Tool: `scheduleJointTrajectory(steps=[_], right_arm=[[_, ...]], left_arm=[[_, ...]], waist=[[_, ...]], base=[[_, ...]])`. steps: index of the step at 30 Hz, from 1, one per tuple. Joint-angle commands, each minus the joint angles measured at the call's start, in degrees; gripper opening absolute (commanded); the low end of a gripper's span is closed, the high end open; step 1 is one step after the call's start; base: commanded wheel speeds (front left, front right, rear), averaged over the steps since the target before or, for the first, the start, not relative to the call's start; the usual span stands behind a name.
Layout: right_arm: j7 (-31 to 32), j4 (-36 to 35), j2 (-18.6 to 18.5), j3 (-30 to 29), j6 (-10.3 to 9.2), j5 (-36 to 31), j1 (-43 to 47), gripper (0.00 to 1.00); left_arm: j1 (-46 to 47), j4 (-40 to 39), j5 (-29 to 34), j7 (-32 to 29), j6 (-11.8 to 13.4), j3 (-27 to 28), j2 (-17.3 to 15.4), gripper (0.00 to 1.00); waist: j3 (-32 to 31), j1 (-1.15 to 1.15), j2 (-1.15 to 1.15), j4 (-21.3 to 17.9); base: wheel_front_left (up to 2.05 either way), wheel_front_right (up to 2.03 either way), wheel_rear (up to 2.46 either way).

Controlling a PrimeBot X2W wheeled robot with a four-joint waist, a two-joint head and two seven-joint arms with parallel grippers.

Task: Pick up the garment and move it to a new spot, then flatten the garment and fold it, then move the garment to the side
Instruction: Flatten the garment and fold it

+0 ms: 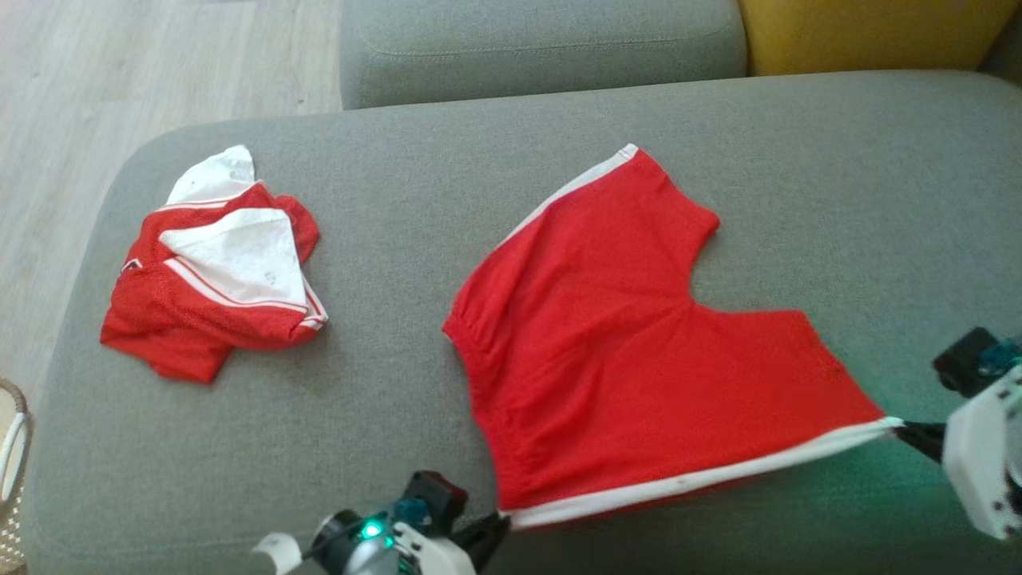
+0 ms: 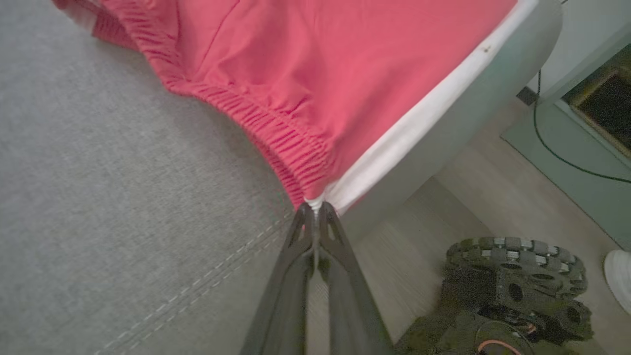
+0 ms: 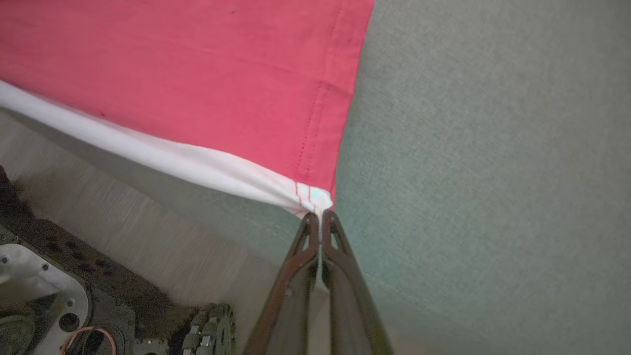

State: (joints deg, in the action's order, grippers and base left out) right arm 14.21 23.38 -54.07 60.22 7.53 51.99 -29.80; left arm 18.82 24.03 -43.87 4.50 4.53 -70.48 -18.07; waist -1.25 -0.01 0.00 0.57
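Left gripper point(image 1: 504, 521) and right gripper point(image 1: 900, 429) each pinch the red shorts point(image 1: 639, 335) at the couch point(image 1: 383, 239) edge; I see open grey seat behind.

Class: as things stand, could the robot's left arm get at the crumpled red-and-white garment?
Probably not yet: the left gripper is shut on the red shorts' corner. Otherwise bare cushion lies between it and the crumpled garment.

Basket point(image 1: 13, 467) cut off, yellow cushion point(image 1: 866, 33) cropped
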Motion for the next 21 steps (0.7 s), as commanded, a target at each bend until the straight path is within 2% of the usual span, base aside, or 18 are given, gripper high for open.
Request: scheduleJointTrajectory(steps=[1, 8, 14, 21], right_arm=[[0.3, -0.7, -3.9, -1.4, -0.04, 0.5, 0.6, 0.00], [3.4, -6.3, -8.4, -6.0, -0.04, 1.6, 3.2, 0.00], [4.4, -8.6, -7.4, -10.5, -0.04, -1.8, 1.5, 0.00], [5.4, -8.6, -4.5, -15.7, -0.04, -4.8, -4.2, 0.00]], left_arm=[[2.0, -1.8, -0.3, -0.1, 0.4, 1.7, -1.5, 0.00], [0.5, -7.9, -2.2, -2.5, 1.3, 1.8, -2.4, 0.00], [3.1, -10.9, -3.0, -3.0, 2.2, 3.9, -2.3, 0.00], [7.8, -11.9, -4.6, -2.2, 2.8, 8.5, -2.0, 0.00]], waist=[[0.0, 0.01, 0.00, 0.1], [0.5, 0.01, 0.00, 0.8], [2.4, 0.01, 0.00, 2.2], [5.8, 0.01, 0.00, 5.4]], base=[[0.00, 0.00, 0.00], [0.00, 0.00, 0.00], [0.00, 0.00, 0.00], [0.00, 0.00, 0.00]])
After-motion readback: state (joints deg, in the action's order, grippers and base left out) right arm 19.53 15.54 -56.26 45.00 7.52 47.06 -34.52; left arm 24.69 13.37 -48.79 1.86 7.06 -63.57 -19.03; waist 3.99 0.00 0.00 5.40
